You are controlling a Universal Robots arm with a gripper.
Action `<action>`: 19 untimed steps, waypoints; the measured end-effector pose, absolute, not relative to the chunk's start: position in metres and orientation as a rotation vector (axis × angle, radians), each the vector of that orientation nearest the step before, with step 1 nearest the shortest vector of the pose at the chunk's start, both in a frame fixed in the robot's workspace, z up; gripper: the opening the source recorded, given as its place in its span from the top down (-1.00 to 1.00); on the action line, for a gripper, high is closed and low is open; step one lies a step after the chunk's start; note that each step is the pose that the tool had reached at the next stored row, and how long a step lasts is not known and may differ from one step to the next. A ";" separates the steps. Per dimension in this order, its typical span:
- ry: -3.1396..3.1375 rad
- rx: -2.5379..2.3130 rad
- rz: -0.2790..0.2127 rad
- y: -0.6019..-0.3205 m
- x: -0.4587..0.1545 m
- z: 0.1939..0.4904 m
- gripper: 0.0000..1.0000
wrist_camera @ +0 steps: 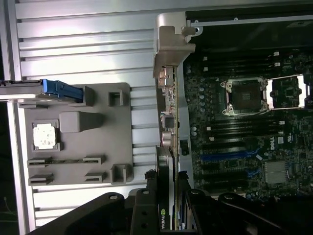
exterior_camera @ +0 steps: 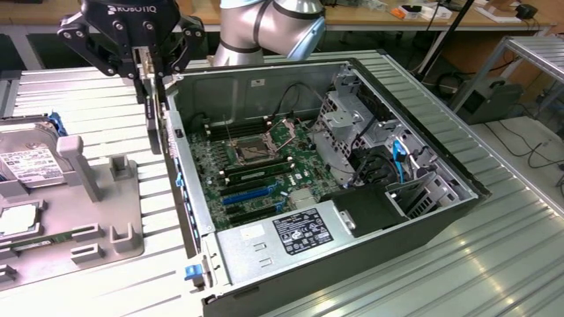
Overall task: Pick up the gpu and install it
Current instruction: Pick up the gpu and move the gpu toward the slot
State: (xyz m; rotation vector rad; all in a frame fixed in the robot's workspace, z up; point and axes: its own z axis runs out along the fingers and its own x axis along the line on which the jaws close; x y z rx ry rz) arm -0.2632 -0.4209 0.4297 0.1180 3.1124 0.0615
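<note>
The gpu (exterior_camera: 155,109) hangs on edge from my gripper (exterior_camera: 148,71), a thin dark card pointing down, just outside the open computer case's (exterior_camera: 189,198) wall at the exterior view's left. The gripper is shut on the card's upper part. In the wrist view the gpu (wrist_camera: 167,122) is edge-on, its silver bracket (wrist_camera: 172,46) at the far end, and the gripper (wrist_camera: 166,188) clamps it near an NVIDIA label. The card lines up over the case wall, beside the motherboard (exterior_camera: 255,165) with its blue slots (exterior_camera: 247,195), which also appear in the wrist view (wrist_camera: 227,157).
A grey parts holder (exterior_camera: 97,211) lies at the exterior view's left with a hard drive (exterior_camera: 26,165) and a green memory stick (exterior_camera: 44,239). Inside the case stand a metal drive cage (exterior_camera: 348,129), cables and the bare processor socket (exterior_camera: 251,153).
</note>
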 end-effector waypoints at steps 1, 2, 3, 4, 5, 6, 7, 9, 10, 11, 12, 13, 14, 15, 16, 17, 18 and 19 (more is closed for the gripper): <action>3.112 0.118 0.062 -0.421 -0.258 0.430 0.47; 3.113 0.118 0.061 -0.421 -0.255 0.430 0.47; 3.112 0.118 0.062 -0.421 -0.252 0.430 0.47; 3.113 0.118 0.061 -0.421 -0.250 0.430 0.47; 3.113 0.118 0.061 -0.421 -0.248 0.430 0.47; 3.113 0.118 0.061 -0.421 -0.246 0.430 0.47; 3.113 0.118 0.061 -0.421 -0.245 0.430 0.47; 3.112 0.118 0.062 -0.421 -0.242 0.430 0.47; 3.112 0.118 0.062 -0.421 -0.239 0.430 0.47; 3.112 0.118 0.061 -0.421 -0.237 0.430 0.47; 3.112 0.118 0.061 -0.421 -0.234 0.430 0.47; 3.112 0.118 0.062 -0.421 -0.233 0.430 0.47; 3.112 0.118 0.062 -0.421 -0.231 0.430 0.47; 3.113 0.118 0.061 -0.421 -0.229 0.430 0.47; 3.112 0.118 0.062 -0.421 -0.228 0.430 0.47; 3.112 0.118 0.061 -0.421 -0.225 0.430 0.47; 3.112 0.118 0.061 -0.421 -0.222 0.430 0.47; 3.112 0.118 0.062 -0.421 -0.220 0.430 0.47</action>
